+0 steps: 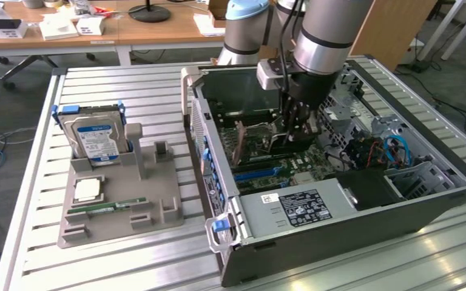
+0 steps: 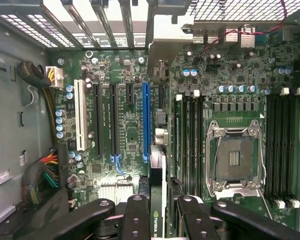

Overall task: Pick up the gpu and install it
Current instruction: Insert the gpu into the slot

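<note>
My gripper (image 1: 292,134) reaches down into the open computer case (image 1: 427,206), above the motherboard (image 1: 278,160). It is shut on the gpu (image 1: 253,140), a thin dark card that hangs on edge from the fingers (image 1: 298,124). In the wrist view the gpu (image 2: 159,125) appears edge-on between the black fingers (image 2: 137,215), with a green logo near the grip and its silver bracket (image 2: 165,37) at the far end by the case's rear slots. The card's edge runs just beside the long blue slot (image 2: 146,120) and parallel to it. I cannot tell whether it touches the board.
The board carries an empty CPU socket (image 2: 235,157), memory slots (image 2: 190,145), a white slot (image 2: 80,115) and a cable bundle (image 2: 40,175). A power supply (image 1: 293,209) fills the case's near end. The grey tray (image 1: 160,212) outside holds a hard drive (image 1: 95,136), a CPU (image 1: 87,190) and a memory stick (image 1: 107,208).
</note>
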{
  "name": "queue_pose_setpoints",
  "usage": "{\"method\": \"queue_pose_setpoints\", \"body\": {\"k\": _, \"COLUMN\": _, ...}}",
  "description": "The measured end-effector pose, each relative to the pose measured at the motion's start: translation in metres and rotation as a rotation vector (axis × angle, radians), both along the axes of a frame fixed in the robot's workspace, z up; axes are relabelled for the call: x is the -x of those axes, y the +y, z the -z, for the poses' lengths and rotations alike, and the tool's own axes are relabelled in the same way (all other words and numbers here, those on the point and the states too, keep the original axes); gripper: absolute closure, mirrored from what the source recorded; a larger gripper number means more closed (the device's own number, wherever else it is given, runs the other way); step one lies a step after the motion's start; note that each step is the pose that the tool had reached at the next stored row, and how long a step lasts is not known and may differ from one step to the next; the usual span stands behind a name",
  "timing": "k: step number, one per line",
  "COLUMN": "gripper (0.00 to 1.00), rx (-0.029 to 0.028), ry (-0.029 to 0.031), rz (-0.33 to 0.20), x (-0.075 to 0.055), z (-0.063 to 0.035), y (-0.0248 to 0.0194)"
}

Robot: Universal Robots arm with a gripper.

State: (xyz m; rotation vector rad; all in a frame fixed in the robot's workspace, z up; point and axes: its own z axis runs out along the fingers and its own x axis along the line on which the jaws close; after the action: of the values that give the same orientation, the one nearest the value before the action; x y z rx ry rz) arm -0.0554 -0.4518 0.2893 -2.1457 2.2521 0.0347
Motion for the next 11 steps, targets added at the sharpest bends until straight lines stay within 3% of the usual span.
{"method": "queue_pose_setpoints", "body": {"k": 5, "gripper": 0.74, "rx": 0.0001, "ry": 0.0, "rz": 0.0, "x": 0.0007, "z": 0.0014, "y": -0.0001}}
{"method": "queue_pose_setpoints", "body": {"k": 11, "gripper": 0.74, "rx": 0.0, "ry": -0.0001, "rz": 0.0, "x": 0.0008, "z": 0.0015, "y": -0.005}}
